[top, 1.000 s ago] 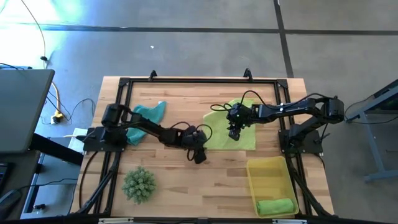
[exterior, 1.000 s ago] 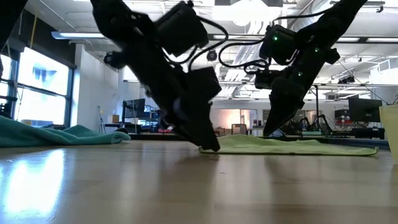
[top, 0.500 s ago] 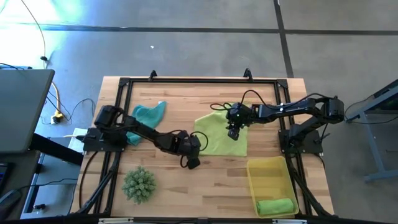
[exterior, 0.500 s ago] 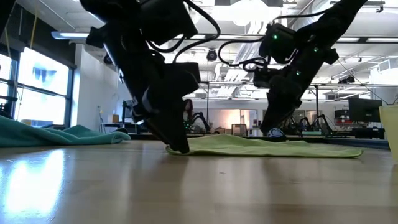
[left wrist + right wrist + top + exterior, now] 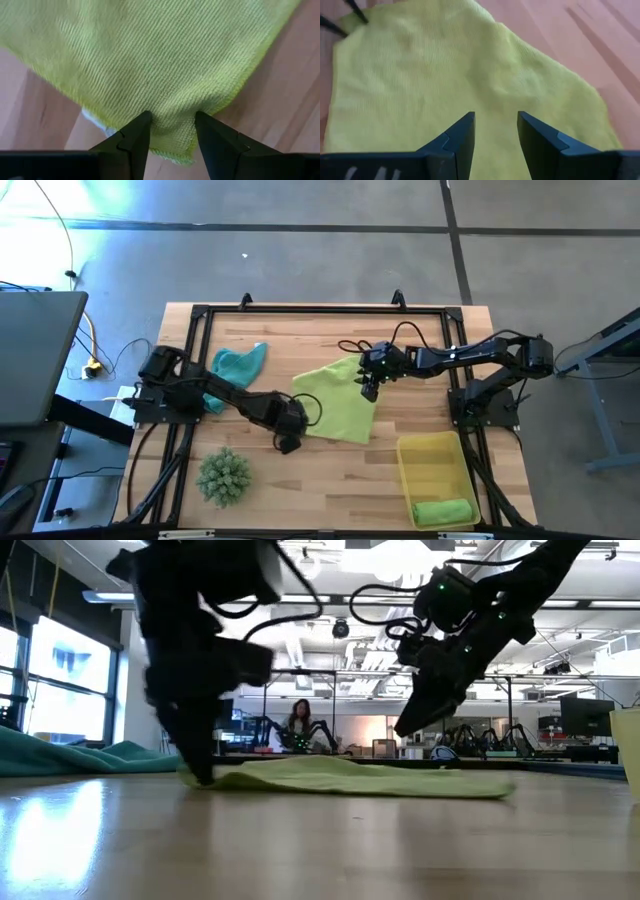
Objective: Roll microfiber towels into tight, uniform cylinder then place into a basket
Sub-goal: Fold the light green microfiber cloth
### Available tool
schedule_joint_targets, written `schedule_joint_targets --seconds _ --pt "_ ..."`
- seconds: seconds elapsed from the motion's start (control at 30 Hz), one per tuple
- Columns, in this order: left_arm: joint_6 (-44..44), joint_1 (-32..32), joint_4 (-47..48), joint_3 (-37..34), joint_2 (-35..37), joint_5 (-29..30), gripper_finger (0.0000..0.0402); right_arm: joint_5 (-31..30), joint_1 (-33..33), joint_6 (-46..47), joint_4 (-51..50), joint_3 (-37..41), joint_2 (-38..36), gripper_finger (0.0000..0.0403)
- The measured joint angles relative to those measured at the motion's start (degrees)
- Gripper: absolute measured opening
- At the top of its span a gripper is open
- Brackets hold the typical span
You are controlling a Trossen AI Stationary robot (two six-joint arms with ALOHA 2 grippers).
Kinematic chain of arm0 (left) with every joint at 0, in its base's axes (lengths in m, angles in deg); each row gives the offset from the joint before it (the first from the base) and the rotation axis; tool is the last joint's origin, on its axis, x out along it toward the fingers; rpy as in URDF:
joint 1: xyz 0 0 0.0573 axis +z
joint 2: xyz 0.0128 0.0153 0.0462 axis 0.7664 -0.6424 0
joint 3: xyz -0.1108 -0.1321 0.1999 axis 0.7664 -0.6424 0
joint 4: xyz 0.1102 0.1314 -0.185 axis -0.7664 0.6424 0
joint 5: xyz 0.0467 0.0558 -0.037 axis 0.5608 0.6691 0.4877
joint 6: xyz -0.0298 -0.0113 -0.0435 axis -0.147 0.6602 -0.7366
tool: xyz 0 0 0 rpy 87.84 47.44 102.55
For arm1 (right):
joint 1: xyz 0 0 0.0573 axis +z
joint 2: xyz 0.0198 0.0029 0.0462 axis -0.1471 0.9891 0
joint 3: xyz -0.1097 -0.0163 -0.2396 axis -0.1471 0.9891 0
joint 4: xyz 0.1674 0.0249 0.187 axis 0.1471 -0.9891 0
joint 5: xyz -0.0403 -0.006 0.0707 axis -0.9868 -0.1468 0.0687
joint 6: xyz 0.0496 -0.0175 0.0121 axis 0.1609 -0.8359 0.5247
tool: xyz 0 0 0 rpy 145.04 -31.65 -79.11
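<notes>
The left gripper (image 5: 287, 442), below the middle of the high view, presses on the near corner of the pale yellow-green towel (image 5: 335, 402), sliding it to the left across the desk. The right gripper (image 5: 366, 387) hovers just above the towel's upper right part, its fingers (image 5: 462, 137) spread and holding nothing. The towel lies flat in the middle of the desk (image 5: 300, 480). To the upper left lies a crumpled teal towel (image 5: 240, 362), at lower left a spiky green ball (image 5: 223, 475). The yellow basket (image 5: 433, 455) at lower right holds one rolled green towel (image 5: 442, 510). Nothing blocks the way there.
</notes>
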Motion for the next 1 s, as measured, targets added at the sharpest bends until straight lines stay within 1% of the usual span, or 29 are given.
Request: schedule_joint_targets --seconds 0.07,0.13,0.17,0.27,0.3,0.33,0.4,0.5,0.6,0.67,0.73,0.8,0.9,1.0 --pt "-1.64 0.00 4.08 -0.16 0.82 -0.78 0.0147 1.17 0.00 -0.15 -0.16 0.00 0.00 0.0138" --pt "-2.59 0.00 7.12 -0.25 1.73 -0.88 0.0147 4.76 0.05 -2.43 -0.33 0.00 0.00 0.0138" --pt "-2.60 0.00 7.21 -0.29 1.81 -0.82 0.0147 7.72 0.27 -4.20 -0.34 0.00 0.00 0.0138" --pt "-1.47 0.00 5.51 -0.18 1.78 -0.47 0.0147 19.77 2.12 -9.89 -0.55 0.00 -0.15 0.0138" --pt "-0.62 0.00 4.56 -0.18 1.79 -0.55 0.0147 22.94 3.20 -11.86 -0.44 -0.02 -0.15 0.0138" --pt "0.31 0.02 3.41 -0.16 1.70 -0.87 0.0147 25.25 4.43 -13.87 -0.70 0.00 -0.15 0.0138" --pt "1.65 0.04 1.95 -0.08 1.66 -1.53 0.0147 26.38 7.46 -17.92 -1.01 0.05 -0.14 0.0138" --pt "2.96 0.04 0.19 0.00 1.68 -1.70 0.0147 24.79 12.17 -22.88 -1.26 0.17 -0.10 0.0138" --pt "3.08 0.04 0.06 0.01 1.82 -2.92 0.0147 20.22 16.51 -24.30 -0.46 0.20 -0.09 0.0138" --pt "3.16 0.04 0.04 0.01 1.82 -4.73 0.0147 15.70 18.82 -23.27 0.48 0.20 0.01 0.0138" --pt "3.12 -0.08 0.04 0.03 1.86 -5.96 0.0147 9.66 20.53 -20.55 1.44 0.20 0.84 0.0137" --pt "2.89 -0.38 0.11 0.04 1.86 -6.03 0.0147 4.74 21.32 -15.67 2.47 0.22 2.12 0.0137" --pt "2.09 -0.73 2.36 0.95 2.11 -5.51 0.0147 1.63 21.34 -7.29 4.38 0.22 5.73 0.0137" --pt "2.11 -1.22 4.53 3.34 2.19 -3.71 0.0147 0.34 21.18 -2.47 6.40 0.24 9.69 0.0137"
